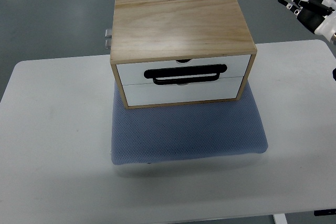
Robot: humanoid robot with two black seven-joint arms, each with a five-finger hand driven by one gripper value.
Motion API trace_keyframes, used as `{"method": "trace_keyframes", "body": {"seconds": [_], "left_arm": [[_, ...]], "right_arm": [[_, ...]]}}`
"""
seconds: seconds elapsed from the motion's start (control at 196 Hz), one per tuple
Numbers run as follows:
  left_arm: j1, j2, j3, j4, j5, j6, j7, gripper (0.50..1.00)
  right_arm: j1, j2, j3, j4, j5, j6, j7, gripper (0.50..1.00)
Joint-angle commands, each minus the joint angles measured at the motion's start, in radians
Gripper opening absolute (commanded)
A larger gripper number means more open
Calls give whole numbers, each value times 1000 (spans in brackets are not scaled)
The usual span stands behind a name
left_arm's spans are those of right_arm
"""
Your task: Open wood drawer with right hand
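A light wood box (181, 22) with two white drawer fronts stands at the back of a blue-grey mat (189, 129). The upper drawer (184, 66) carries a black loop handle (186, 74) that hangs over the seam with the lower drawer (184, 92). Both drawers sit flush with the box front. My right hand (304, 1) hovers at the top right corner, well away from the box, with its black fingers spread and holding nothing. No left arm shows.
The white table (58, 145) extends around the mat on the left, right and front. A small metal fitting (107, 38) sticks out of the box's left side. Grey floor lies behind the table.
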Motion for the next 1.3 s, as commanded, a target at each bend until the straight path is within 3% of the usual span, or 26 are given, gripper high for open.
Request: {"method": "trace_keyframes", "body": {"seconds": [0.0,0.082,0.225,0.317,0.577,0.781,0.96,1.226,1.231,1.297], "left_arm": [[0,0,0,1,0,0,0,1000],[0,0,0,1,0,0,0,1000],[0,0,0,1,0,0,0,1000],[0,0,0,0,0,0,0,1000],[0,0,0,0,0,0,0,1000],[0,0,0,0,0,0,0,1000],[0,0,0,0,0,0,0,1000],[0,0,0,1,0,0,0,1000],[0,0,0,0,0,0,0,1000],[0,0,0,0,0,0,0,1000]], "right_arm": [[24,-7,-1,0,-6,32,-23,944],[49,-9,-1,3,-4,60,-66,944],[87,-81,-56,28,0,87,-69,944],[164,-133,-188,37,8,120,-58,944],[405,-231,-627,60,183,120,-21,944],[604,-306,-966,196,212,120,26,944],[755,-345,-1148,331,213,120,28,944],[911,-345,-1309,496,212,120,28,944],[970,-342,-1378,541,212,120,28,944],[1023,-337,-1437,580,212,120,28,944]]}}
